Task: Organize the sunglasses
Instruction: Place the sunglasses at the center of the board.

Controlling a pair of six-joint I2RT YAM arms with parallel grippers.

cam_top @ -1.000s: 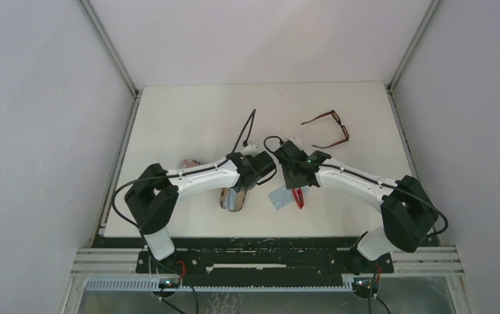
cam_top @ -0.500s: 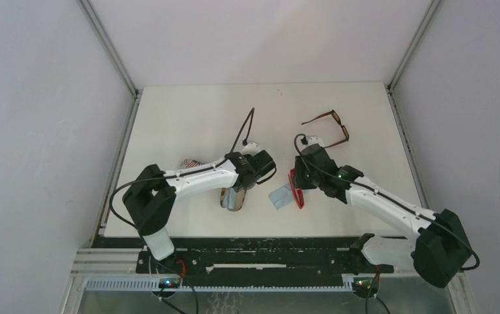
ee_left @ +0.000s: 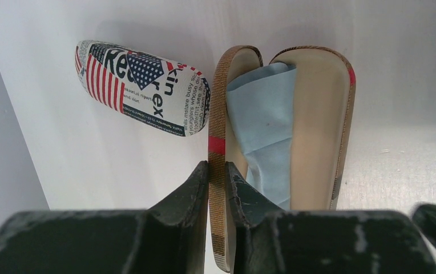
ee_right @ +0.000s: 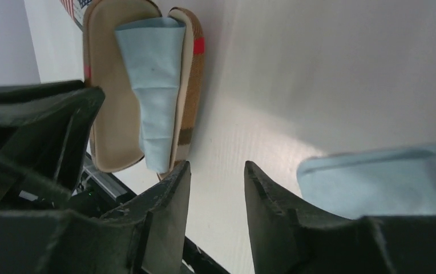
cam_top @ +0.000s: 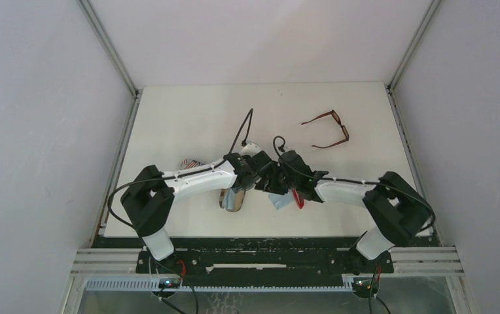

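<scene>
Two claws are crowded low over the near table [cam_top: 188, 118]. The left claw [ee_left: 217, 171] is clamped on the rim of the open case [ee_left: 318, 103]; the right claw [ee_right: 216, 171] is held part open, empty, alongside. Red sunglasses [cam_top: 298, 199], seemingly half hidden under the right arm [cam_top: 345, 190], could be swept aside by it. Brown sunglasses [cam_top: 329, 129] lie well beyond.

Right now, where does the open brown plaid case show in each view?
Top external: the open plaid case lies left of centre, toward the table's near edge.
Left wrist: centre, its lid edge pinched by the left gripper.
Right wrist: upper left.
Shared landmark: the light blue cloth folded inside it, plain in both wrist views.
</scene>
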